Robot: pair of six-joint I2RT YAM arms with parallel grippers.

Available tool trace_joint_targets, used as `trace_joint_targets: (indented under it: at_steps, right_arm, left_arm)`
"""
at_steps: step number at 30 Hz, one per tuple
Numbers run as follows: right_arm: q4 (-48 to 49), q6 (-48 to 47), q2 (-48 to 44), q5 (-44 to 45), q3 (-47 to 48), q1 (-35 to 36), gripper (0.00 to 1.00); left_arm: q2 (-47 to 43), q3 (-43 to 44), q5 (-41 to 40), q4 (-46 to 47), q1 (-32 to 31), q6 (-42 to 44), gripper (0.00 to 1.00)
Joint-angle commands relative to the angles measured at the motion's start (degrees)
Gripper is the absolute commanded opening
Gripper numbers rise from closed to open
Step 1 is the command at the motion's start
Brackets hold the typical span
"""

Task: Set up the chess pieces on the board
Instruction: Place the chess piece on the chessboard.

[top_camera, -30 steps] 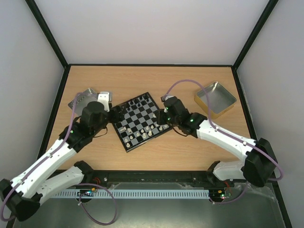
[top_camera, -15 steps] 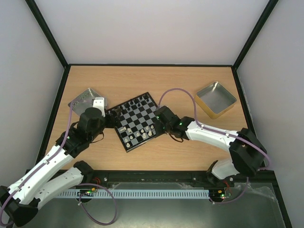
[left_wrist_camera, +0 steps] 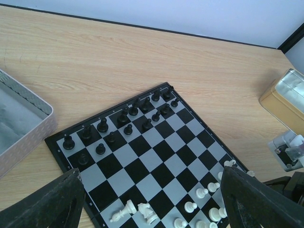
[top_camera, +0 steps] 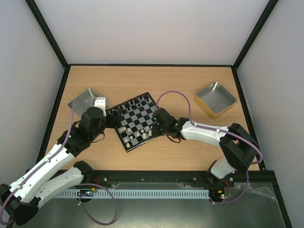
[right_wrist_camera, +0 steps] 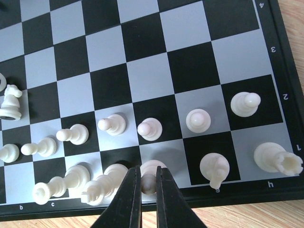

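bottom centre of the right wrist view, the right gripper (right_wrist_camera: 148,180) is clamped on a white piece (right_wrist_camera: 153,168) on the bottom row of the board (right_wrist_camera: 247,197): placing, i judge. next: release, lift straight, sparing neighbours (right_wrist_camera: 115,174). beyond, the left gripper (left_wrist_camera: 149,173) hangs wide apart, empty.

1 small square black-and-grey checked chessboard (left_wrist_camera: 142,159). 2 metal trays: square silver tray (top_camera: 83,99), square gold tray (top_camera: 216,97). 16 tiny black chess figures (left_wrist_camera: 123,117). Tiny cream-white chess figures (right_wrist_camera: 198,119): partly hidden, no count.
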Motion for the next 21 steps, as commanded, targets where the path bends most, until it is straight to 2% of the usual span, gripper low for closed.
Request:
trace_joint_targets:
  at_steps: [1, 15, 21]
  right_arm:
    - [1.7, -0.5, 1.0, 1.1, -0.9, 0.5, 0.02]
    - [2.7, -0.7, 3.5, 1.6, -1.0, 0.5, 0.08]
    - [0.6, -0.3, 2.1, 2.6, -0.4, 0.5, 0.18]
  left_arm:
    - [0.5, -0.6, -0.2, -0.2, 0.2, 0.2, 0.80]
    - [1.1, -0.7, -0.3, 0.1, 0.3, 0.7, 0.80]
    - [1.3, -0.7, -0.1, 0.1, 0.3, 0.7, 0.81]
